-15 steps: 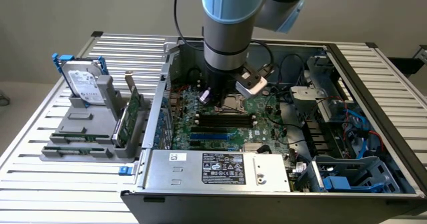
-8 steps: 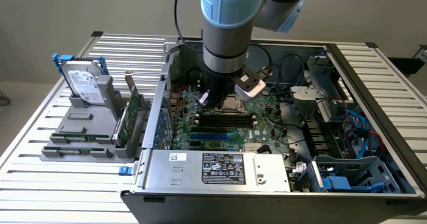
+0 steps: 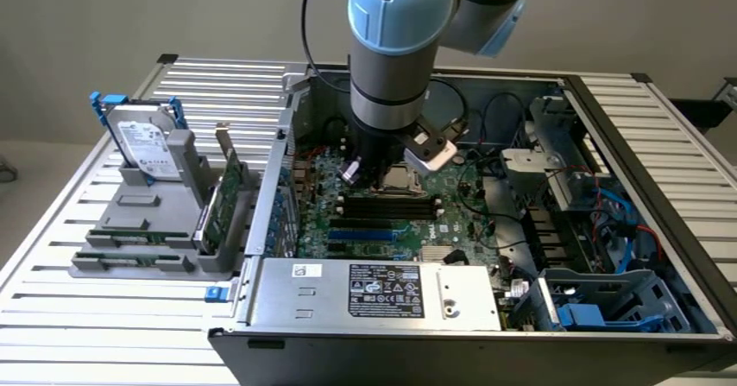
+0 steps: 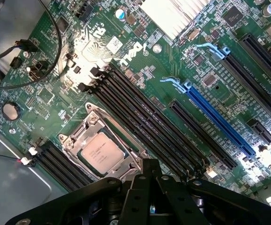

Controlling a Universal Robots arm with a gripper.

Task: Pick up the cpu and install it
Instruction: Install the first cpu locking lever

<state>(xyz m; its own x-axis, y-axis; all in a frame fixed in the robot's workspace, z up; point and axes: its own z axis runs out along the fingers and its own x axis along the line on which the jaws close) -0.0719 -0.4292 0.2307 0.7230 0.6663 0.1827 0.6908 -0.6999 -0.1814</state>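
I see the cpu (image 4: 101, 152) lying flat in the square metal socket frame (image 4: 74, 141) on the green motherboard (image 4: 56, 98), its silvery top plate facing up. My gripper (image 4: 147, 171) hovers just beside the socket, its black fingers clenched together with nothing between them. In the exterior view the arm (image 3: 392, 49) reaches down into the open computer case (image 3: 645, 144), with the gripper (image 3: 366, 172) right over the socket area. Black memory slots (image 4: 140, 117) run next to the socket, and a blue expansion slot (image 4: 215, 115) sits farther off. A hard drive (image 3: 144, 140) with blue handles stands in a grey holder (image 3: 144, 222) at the exterior view's left, outside the case.
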